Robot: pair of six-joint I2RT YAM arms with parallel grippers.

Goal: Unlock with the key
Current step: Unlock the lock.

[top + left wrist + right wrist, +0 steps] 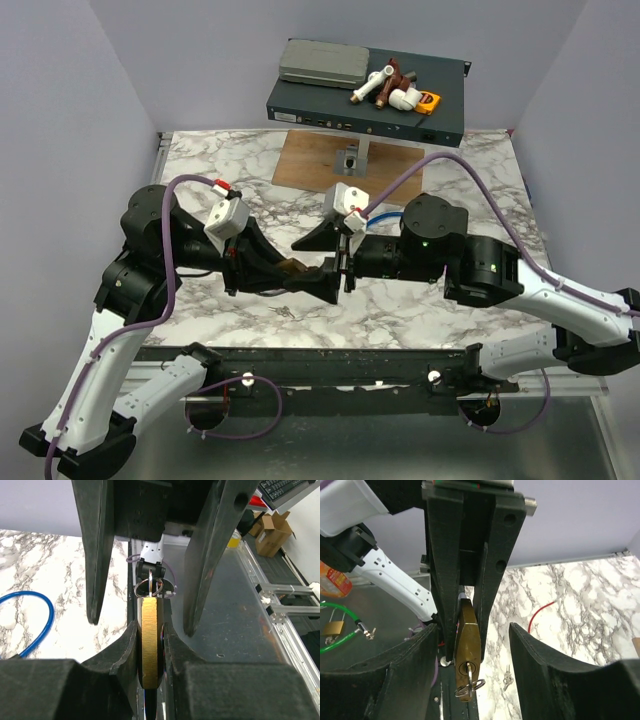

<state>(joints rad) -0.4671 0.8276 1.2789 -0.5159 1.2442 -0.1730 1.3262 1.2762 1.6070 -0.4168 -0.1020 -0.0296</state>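
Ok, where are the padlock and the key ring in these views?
padlock (149,650): left wrist view, on its narrow brass side.
key ring (469,687): right wrist view, on the wire loops hanging from the lock's lower end.

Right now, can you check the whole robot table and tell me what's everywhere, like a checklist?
Surface: marble table, no spills seen.
Job's things: brass padlock, with the key in its keyhole.
Clutter: wooden board; dark box at the back carrying a grey case, white pipes and a tape measure; spare keys on the marble.
Grippers: left gripper shut on the padlock; right gripper open, fingers either side of the key, not touching.
Cables: purple cables along both arms; blue cable looping over the marble.
Surroundings: lilac walls.
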